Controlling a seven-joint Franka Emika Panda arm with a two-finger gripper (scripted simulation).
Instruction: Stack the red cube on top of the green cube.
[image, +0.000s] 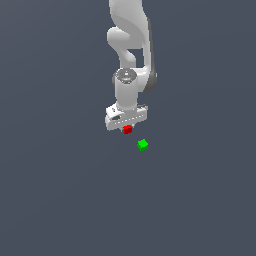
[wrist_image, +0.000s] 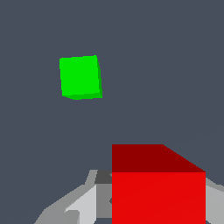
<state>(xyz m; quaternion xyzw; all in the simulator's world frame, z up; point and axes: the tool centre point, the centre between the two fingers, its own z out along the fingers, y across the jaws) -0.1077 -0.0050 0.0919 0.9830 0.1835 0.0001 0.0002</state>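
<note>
The red cube (image: 127, 129) sits directly under the white hand, between the fingers of my gripper (image: 127, 128). In the wrist view the red cube (wrist_image: 158, 192) looms large and close, with a grey finger (wrist_image: 83, 205) on one side and another at the opposite face, so my gripper (wrist_image: 157, 208) is shut on it. The green cube (image: 143, 145) lies alone on the dark floor, a short way off toward the exterior view's right and nearer the camera. In the wrist view the green cube (wrist_image: 80, 77) is well apart from the red one.
A plain dark grey floor (image: 60, 200) surrounds both cubes. The white arm (image: 131, 45) rises behind the gripper toward the top of the exterior view.
</note>
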